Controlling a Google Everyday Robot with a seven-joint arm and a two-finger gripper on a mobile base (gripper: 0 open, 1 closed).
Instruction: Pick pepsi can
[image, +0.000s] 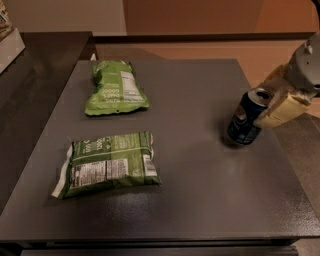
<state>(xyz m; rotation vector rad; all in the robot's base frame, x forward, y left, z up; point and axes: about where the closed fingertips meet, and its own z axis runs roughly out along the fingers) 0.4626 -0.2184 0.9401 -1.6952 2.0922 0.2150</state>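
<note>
The pepsi can (244, 122) is dark blue with a silver top and a round logo. It is near the right edge of the grey table (200, 190) and leans, with its top tipped to the right. My gripper (266, 102) reaches in from the right. Its cream fingers (281, 109) close on the can's upper part, one in front and one behind. The can's base is just off the table surface, over a small shadow.
Two green snack bags lie on the table: one at the back left (115, 89), one at the front left (107, 164). A dark counter (35, 75) adjoins the table on the left. The table's right edge runs just past the can.
</note>
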